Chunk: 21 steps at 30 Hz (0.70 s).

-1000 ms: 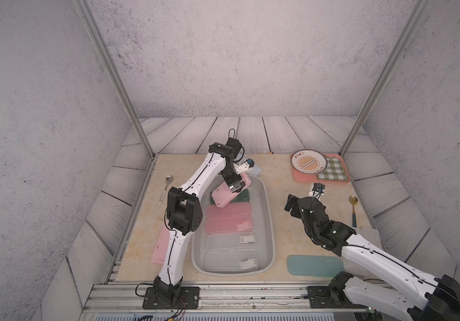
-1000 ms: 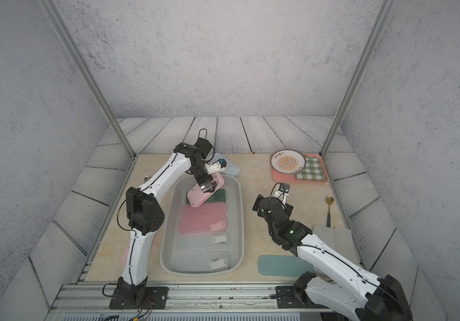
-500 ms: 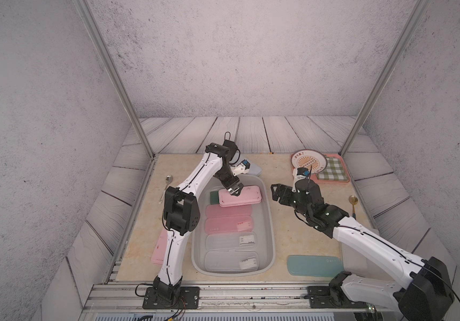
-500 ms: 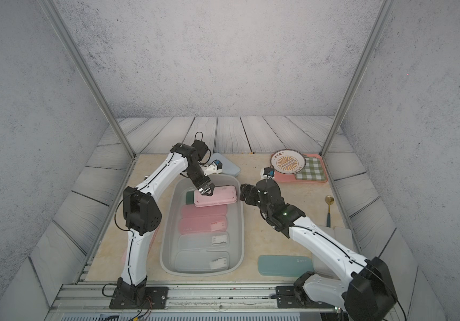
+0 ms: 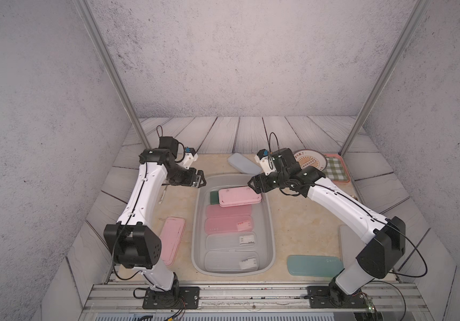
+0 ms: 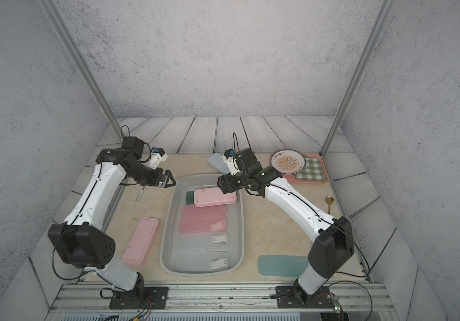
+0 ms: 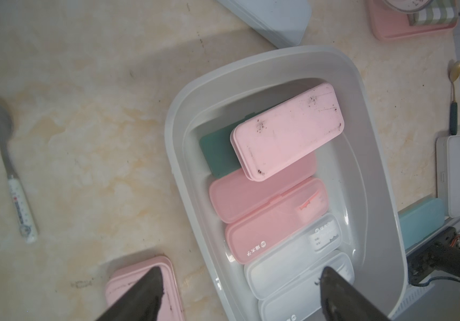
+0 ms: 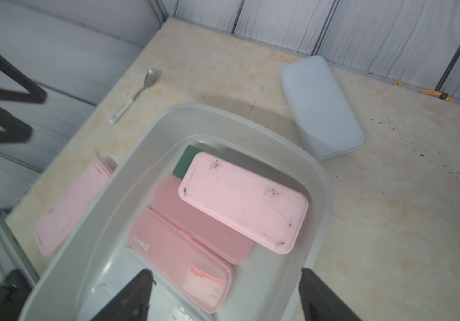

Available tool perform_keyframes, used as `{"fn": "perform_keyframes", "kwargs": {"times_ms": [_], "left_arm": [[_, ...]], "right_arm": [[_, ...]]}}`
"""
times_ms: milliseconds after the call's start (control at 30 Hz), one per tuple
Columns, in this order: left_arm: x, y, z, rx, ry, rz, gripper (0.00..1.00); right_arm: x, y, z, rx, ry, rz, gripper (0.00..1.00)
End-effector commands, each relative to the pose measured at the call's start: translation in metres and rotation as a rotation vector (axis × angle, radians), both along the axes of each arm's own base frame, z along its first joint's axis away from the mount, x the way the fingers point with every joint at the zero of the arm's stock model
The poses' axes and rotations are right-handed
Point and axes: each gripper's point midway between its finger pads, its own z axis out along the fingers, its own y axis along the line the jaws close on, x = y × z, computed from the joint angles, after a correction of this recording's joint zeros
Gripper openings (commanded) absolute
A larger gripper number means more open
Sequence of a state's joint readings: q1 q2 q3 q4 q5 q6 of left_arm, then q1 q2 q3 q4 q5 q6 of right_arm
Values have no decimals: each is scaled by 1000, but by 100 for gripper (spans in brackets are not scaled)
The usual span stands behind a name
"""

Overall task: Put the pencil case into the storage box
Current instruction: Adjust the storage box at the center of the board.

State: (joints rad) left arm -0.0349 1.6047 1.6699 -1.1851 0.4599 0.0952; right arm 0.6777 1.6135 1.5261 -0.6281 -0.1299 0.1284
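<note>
Resting in the far end of the light-grey storage box (image 5: 197,222), a scuffed pink pencil case (image 5: 239,196) is lying flat on top of a dark green case (image 5: 213,196), with nothing gripping it. The left tool (image 5: 201,179) is hovering near the box's far left corner, its fingers spread wide and holding nothing. The right tool (image 5: 250,184) is hanging by the far right rim, likewise spread and empty. Another pink case (image 5: 171,240) is lying on the tabletop (image 5: 301,222) just beside the box.
</note>
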Motion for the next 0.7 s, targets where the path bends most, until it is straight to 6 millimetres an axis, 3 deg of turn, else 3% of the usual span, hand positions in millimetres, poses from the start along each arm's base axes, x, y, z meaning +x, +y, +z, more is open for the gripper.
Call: {"fn": "perform_keyframes", "kwargs": {"times_ms": [0,133,267,367,433,567,667], "left_arm": [[-17,27,-21,-89,113,170,87],[-37,67,-37,-165,181,406,79],[-50,81,-63,-159,241,548,66],[-52,69,-89,-222,318,594,62],[-52,59,-104,-248,346,595,61],[-50,30,-124,-223,369,514,61],[-47,12,-133,-216,400,469,60]], "right_arm": [[-16,-5,-42,-293,-132,173,85],[9,-2,-47,-357,-301,174,88],[19,1,-60,-412,-193,132,88],[20,14,-54,-270,-181,69,88],[21,12,-47,-168,-170,-39,89],[9,-8,-52,-19,-73,-258,89],[-3,-31,-60,-4,-28,-373,89]]}}
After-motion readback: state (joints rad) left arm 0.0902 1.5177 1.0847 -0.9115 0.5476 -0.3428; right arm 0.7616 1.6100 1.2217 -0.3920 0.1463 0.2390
